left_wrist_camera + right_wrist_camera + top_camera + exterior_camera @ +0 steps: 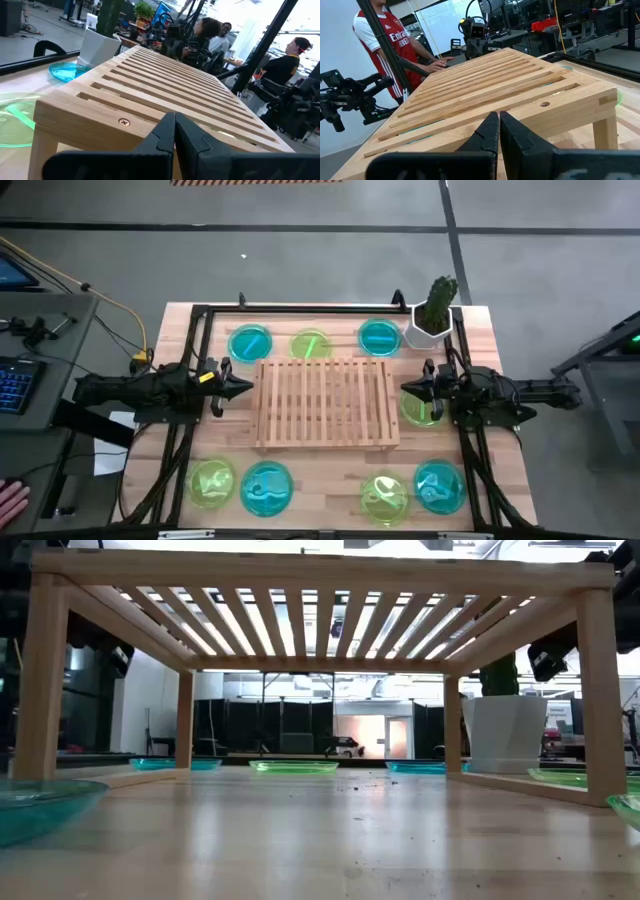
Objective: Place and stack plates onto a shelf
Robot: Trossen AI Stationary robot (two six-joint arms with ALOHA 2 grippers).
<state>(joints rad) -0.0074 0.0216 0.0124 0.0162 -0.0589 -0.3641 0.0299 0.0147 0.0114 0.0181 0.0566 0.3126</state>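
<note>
Fingertips of my left end effector [174,131] sit closest in the left wrist view, pressed together, holding nothing, aimed at the left end of the shelf [326,402] and just short of it. My right end effector [499,131] is the same: fingers together, empty, facing the shelf's right end, near it but apart. From above, left end effector [238,388] and right end effector [412,389] flank the shelf at mid-tabletop. Shelf top bare, no plates on it.

Plates, eight counted, all flat on the tabletop [500,470]:
- far row, behind shelf: cyan plate [250,343], green plate [311,344], cyan plate [379,337]
- near row, in front of shelf: green plate [211,482], cyan plate [266,489], green plate [384,496], cyan plate [438,485]
- one green plate [418,409] beside the shelf's right end, partly under my right end effector.

So four cyan, four green.

One potted cactus [435,312] in white pot at far right corner. People visible in the room beyond in both wrist views.
</note>
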